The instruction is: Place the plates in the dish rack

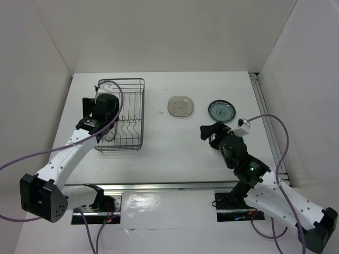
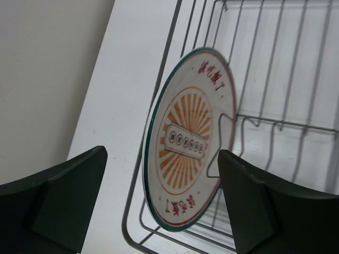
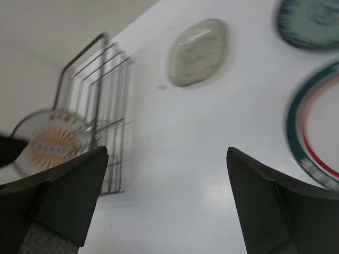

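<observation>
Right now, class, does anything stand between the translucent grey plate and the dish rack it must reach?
Nothing visible blocks it: between the grey plate and the dish rack lies only bare table with one tiny speck.

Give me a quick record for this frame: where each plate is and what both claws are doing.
Plate with orange centre: standing on edge in the dish rack
Grey plate: flat on table, right of rack
Teal plate: flat on table, right of grey plate
Red-ringed plate: on table beside right claw
Left claw: open, over the rack
Right claw: open, empty
</observation>
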{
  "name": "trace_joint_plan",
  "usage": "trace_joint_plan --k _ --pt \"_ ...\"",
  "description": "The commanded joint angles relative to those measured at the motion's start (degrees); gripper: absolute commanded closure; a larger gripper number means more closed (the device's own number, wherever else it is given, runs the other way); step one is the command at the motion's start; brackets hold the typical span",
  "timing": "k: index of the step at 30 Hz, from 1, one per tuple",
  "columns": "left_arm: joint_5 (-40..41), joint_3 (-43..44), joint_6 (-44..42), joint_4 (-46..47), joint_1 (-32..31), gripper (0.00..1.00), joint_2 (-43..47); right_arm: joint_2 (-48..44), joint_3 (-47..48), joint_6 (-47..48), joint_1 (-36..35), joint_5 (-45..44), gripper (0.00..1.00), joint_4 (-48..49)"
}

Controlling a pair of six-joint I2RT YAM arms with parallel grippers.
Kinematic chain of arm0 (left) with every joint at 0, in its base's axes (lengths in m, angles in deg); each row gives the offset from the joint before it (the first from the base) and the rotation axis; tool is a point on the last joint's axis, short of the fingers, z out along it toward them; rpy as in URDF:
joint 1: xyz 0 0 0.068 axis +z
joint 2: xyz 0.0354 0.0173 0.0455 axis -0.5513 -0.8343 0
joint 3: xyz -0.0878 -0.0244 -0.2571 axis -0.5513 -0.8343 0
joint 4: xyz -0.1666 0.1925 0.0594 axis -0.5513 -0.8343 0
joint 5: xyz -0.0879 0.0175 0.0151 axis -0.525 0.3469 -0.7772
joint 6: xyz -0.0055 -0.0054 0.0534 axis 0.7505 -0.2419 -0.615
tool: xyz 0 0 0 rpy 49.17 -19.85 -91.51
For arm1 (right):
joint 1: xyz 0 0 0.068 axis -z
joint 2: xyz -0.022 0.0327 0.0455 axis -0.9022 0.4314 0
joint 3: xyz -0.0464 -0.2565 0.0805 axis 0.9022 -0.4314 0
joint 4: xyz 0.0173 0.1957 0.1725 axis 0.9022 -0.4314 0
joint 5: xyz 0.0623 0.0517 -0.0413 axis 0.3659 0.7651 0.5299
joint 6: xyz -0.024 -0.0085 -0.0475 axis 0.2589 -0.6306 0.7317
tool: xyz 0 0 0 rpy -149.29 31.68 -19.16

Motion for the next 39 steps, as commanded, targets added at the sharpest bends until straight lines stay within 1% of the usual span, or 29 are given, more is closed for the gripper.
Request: trace_joint_plan --k 1,2,3,4,5,6,8,9,13,14,17,20,23,25,29,30,32,33,34,37,38,39 --pt "-4.55 8.51 8.04 -5.15 -0.36 0.00 3.13 0.71 5.69 -23.93 0.34 -24.75 0.00 -36.21" --pt "-7.18 10.70 9.18 -7.00 -0.37 0.00 3.84 1.33 5.69 -33.11 0.34 -26.26 0.00 -40.84" --pt "-14.17 11.33 9.19 -7.02 -1.24 0.00 4.72 1.34 5.69 -35.12 0.34 -27.32 0.00 -43.58" --pt "-17.37 11.34 9.80 -7.02 -1.86 0.00 6.73 2.12 5.69 -36.97 0.34 -27.94 0.00 -47.44" --pt "-20.54 11.34 9.81 -7.02 -1.86 0.00 7.79 2.13 5.69 -39.07 0.34 -27.95 0.00 -48.52" --pt "-26.92 10.73 9.81 -5.28 -1.86 0.00 8.76 2.13 4.65 -39.96 0.34 -27.95 0.00 -48.53" --pt "-32.23 9.93 9.81 -4.47 -2.39 0.00 10.17 2.13 3.33 -40.50 0.34 -26.11 0.00 -46.88" --pt "-37.22 9.93 9.81 -4.47 -2.91 0.00 10.78 2.13 1.40 -41.11 0.34 -25.23 0.00 -46.08" --pt "-46.13 8.79 8.67 -2.63 -4.76 0.00 12.01 3.79 -1.77 -42.78 0.34 -22.94 0.00 -39.76" --pt "-47.19 8.79 8.67 -2.62 -5.90 0.00 12.02 5.10 -2.30 -43.48 0.34 -22.94 0.02 -38.78" --pt "-49.48 8.08 8.14 -1.92 -6.61 0.00 13.25 7.04 -5.20 -47.87 0.34 -22.94 0.03 -34.66" --pt "-51.59 6.85 7.61 -0.86 -8.89 0.00 14.48 9.41 -8.89 -49.55 0.86 -23.99 0.06 -28.60" --pt "-52.21 6.85 7.61 -0.86 -10.21 0.00 14.48 12.23 -10.30 -50.34 2.71 -23.47 0.06 -25.69" --pt "-52.21 6.85 7.09 -0.86 -11.44 0.00 14.48 14.95 -10.83 -51.92 2.71 -23.47 0.06 -23.93" --pt "-52.21 6.85 7.09 -0.86 -12.49 0.00 14.48 16.81 -13.90 -54.90 2.71 -23.99 0.08 -20.23" --pt "-52.21 6.85 7.09 -0.86 -12.50 0.00 15.09 16.81 -14.52 -55.96 2.71 -23.99 0.12 -20.23" --pt "-52.21 6.85 7.09 -0.34 -13.03 0.00 15.10 16.81 -16.36 -58.59 2.71 -24.52 0.15 -20.23" --pt "-52.21 6.85 7.09 -0.34 -13.63 0.00 15.10 16.81 -16.98 -60.00 2.71 -24.52 0.19 -19.71" --pt "-52.21 6.85 7.09 -0.34 -13.64 0.00 15.10 16.81 -16.98 -60.01 2.71 -25.13 0.19 -19.70" --pt "-52.21 6.85 7.09 -0.34 -13.64 0.00 15.10 17.33 -18.30 -62.64 2.71 -25.14 0.36 -20.66" --pt "-52.21 6.85 7.09 -0.34 -13.64 0.00 15.10 17.85 -18.30 -63.87 2.71 -25.14 0.39 -21.71" --pt "-52.21 6.85 7.09 -0.34 -13.64 0.00 15.62 18.38 -17.52 -64.75 2.71 -24.61 0.39 -23.29"
